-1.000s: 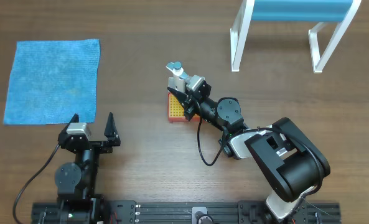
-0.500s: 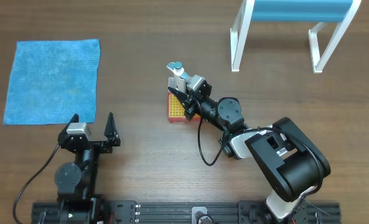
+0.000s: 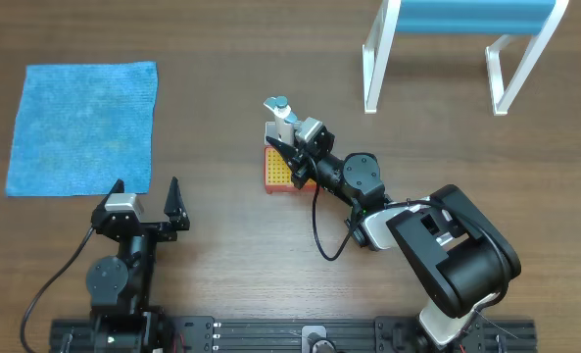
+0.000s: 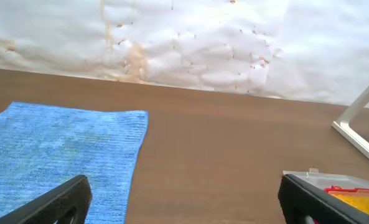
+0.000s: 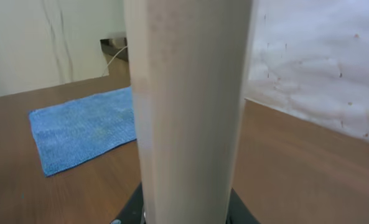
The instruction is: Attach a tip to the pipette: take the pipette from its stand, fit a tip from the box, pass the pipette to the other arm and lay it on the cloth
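White pipette [image 5: 190, 106], clamped between right jaws

The worktop [image 3: 221, 265] is brown wood grain, evenly lit, with only soft shadows. Beyond its far edge, in the left wrist view, hangs a white crinkled sheet [image 4: 203, 43] flecked with small brownish stains. The right wrist view shows a like white covering beside a plain cream wall [image 5: 16, 50] with thin dark lines running down it.

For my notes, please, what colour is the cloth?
The cloth is blue; top view shows it best.
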`<state>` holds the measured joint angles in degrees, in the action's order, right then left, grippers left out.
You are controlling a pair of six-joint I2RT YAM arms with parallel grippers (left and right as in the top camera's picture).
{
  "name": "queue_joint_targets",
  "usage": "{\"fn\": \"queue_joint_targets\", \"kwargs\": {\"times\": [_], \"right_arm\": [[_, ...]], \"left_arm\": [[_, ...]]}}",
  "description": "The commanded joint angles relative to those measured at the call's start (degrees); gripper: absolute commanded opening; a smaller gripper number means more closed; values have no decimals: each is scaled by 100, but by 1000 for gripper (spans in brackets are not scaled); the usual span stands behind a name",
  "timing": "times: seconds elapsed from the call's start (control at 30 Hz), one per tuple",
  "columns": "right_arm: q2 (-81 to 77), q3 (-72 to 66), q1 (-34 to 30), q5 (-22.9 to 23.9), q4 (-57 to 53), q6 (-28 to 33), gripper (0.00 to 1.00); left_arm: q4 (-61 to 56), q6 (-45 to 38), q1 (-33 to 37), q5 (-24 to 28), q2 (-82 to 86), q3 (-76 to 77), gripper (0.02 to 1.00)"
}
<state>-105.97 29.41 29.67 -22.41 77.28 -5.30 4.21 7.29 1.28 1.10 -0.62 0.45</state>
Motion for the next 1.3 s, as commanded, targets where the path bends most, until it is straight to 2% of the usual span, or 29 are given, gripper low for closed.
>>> {"fn": "queue_joint_targets", "kwargs": {"times": [0.03, 0.57, 0.9, 1.3], "right_arm": [[-55, -42, -33, 74, -31, -2, 73], [-260, -50, -35, 96, -306, 0, 73], [-951, -70, -33, 94, 87, -4, 73], [-975, -450, -33, 149, 153, -2, 73]], "left_arm": [[31, -74, -17, -50, 44, -13, 972], [31, -74, -15, -48, 44, -13, 972], [31, -74, -17, -50, 44, -13, 972], [31, -74, -17, -50, 44, -13, 969]]}}
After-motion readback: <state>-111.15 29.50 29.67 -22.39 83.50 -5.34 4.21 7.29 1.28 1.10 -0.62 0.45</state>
